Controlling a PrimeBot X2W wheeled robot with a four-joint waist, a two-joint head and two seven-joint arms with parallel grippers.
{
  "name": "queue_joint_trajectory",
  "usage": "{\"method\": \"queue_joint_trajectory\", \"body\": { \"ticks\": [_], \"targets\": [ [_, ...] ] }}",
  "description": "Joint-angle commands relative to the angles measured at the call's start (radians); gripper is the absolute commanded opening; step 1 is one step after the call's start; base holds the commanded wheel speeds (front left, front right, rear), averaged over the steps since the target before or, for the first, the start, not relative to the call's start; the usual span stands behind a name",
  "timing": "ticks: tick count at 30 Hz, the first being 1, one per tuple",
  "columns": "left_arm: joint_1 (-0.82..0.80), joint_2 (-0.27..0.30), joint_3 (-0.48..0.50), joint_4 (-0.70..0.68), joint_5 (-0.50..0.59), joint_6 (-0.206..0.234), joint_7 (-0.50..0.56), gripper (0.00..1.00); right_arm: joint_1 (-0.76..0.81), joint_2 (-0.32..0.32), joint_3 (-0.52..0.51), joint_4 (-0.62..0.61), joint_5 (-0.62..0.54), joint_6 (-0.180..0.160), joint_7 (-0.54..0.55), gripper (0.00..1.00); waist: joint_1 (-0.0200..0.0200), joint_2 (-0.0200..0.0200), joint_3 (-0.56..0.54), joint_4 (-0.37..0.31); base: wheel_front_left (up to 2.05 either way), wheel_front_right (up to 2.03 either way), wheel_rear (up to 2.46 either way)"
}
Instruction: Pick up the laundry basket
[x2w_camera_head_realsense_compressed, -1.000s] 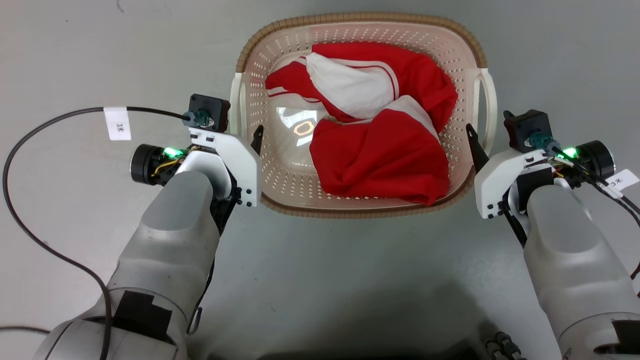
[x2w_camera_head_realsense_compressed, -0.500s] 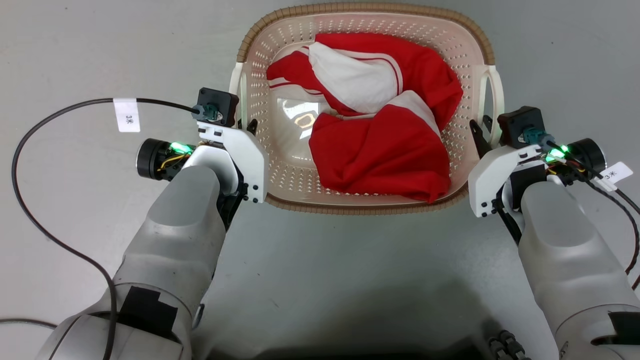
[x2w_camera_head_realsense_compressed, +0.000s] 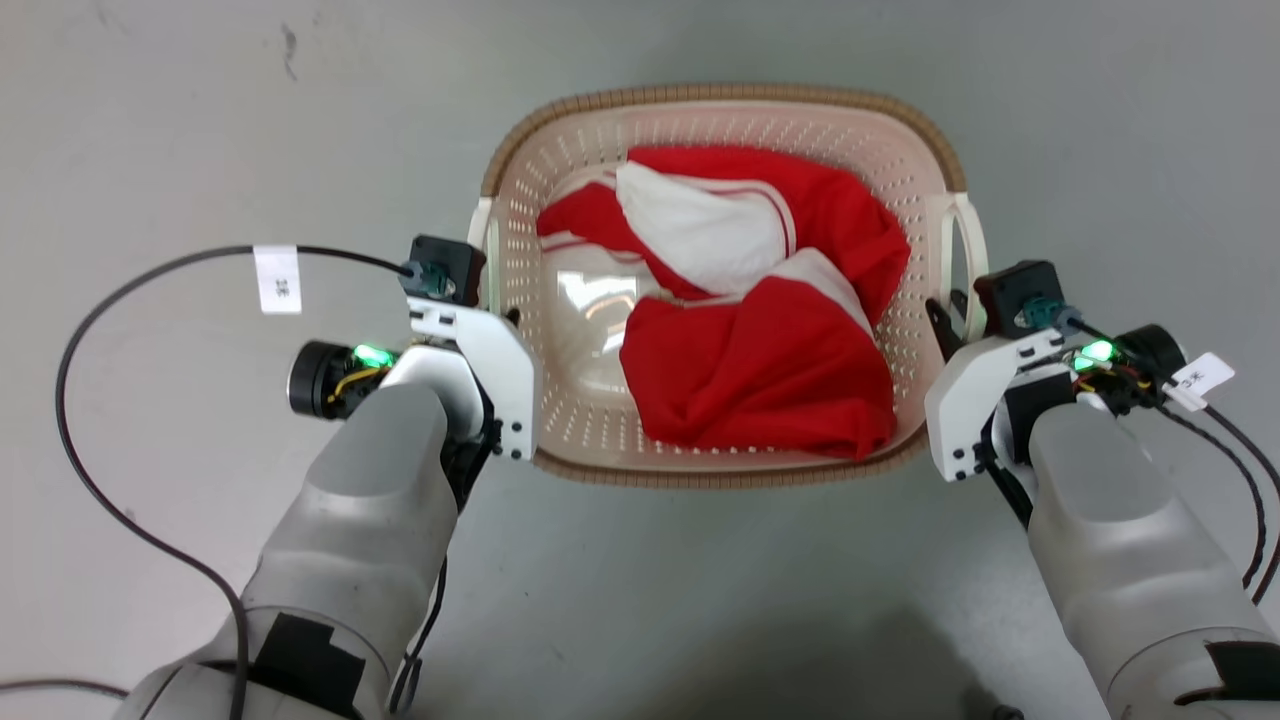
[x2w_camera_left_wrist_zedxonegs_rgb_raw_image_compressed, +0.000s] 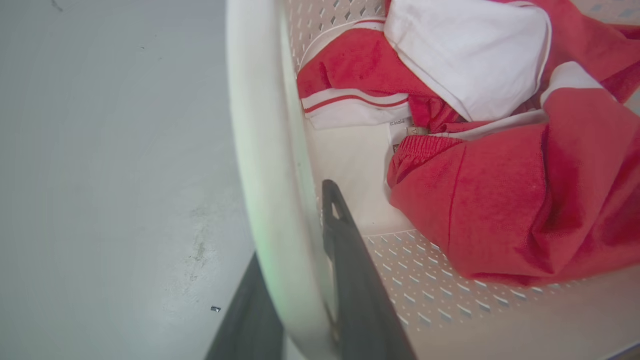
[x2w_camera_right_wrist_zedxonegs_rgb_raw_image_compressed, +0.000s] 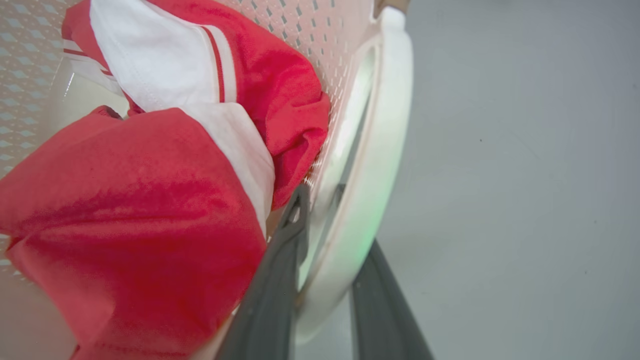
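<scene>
The laundry basket (x2w_camera_head_realsense_compressed: 720, 95), cream perforated plastic with a brown woven-look rim, is held just off the grey floor straight ahead and holds red and white clothes (x2w_camera_head_realsense_compressed: 760, 330). My left gripper (x2w_camera_head_realsense_compressed: 500, 318) is at the basket's left white handle (x2w_camera_head_realsense_compressed: 482, 240). In the left wrist view the handle (x2w_camera_left_wrist_zedxonegs_rgb_raw_image_compressed: 260, 125) fills the gap between the two dark fingers (x2w_camera_left_wrist_zedxonegs_rgb_raw_image_compressed: 350, 260), which press on it. My right gripper (x2w_camera_head_realsense_compressed: 950, 310) is at the right handle (x2w_camera_head_realsense_compressed: 975, 240). The right wrist view shows that handle (x2w_camera_right_wrist_zedxonegs_rgb_raw_image_compressed: 385, 140) pinched between its fingers (x2w_camera_right_wrist_zedxonegs_rgb_raw_image_compressed: 280, 280).
A black cable with a white tag (x2w_camera_head_realsense_compressed: 277, 280) loops over the floor on the left of my left arm. More cables (x2w_camera_head_realsense_compressed: 1240, 480) hang off my right wrist. Bare grey floor (x2w_camera_head_realsense_compressed: 150, 120) lies all round the basket.
The head view has shifted, and the basket now looks smaller and lower in it. Both grippers have closed on the two handles and risen a little.
</scene>
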Motion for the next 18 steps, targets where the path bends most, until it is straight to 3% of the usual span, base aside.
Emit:
{"method": "queue_joint_trajectory", "body": {
  "ticks": [1,18],
  "targets": [
    [0.015,0.008,-0.007,0.002,0.000,-0.002,0.006,0.00,0.009,-0.016,0.006,0.001,0.000,-0.002,0.003,0.00,0.0000,0.0000,-0.029,0.002,0.00,0.00,0.00],
    [0.158,0.000,-0.081,0.001,-0.125,-0.003,0.112,0.00,0.142,-0.014,0.162,0.020,0.153,-0.002,0.116,0.00,0.0000,0.0000,-0.292,0.006,0.00,0.00,0.00]
  ]
}}
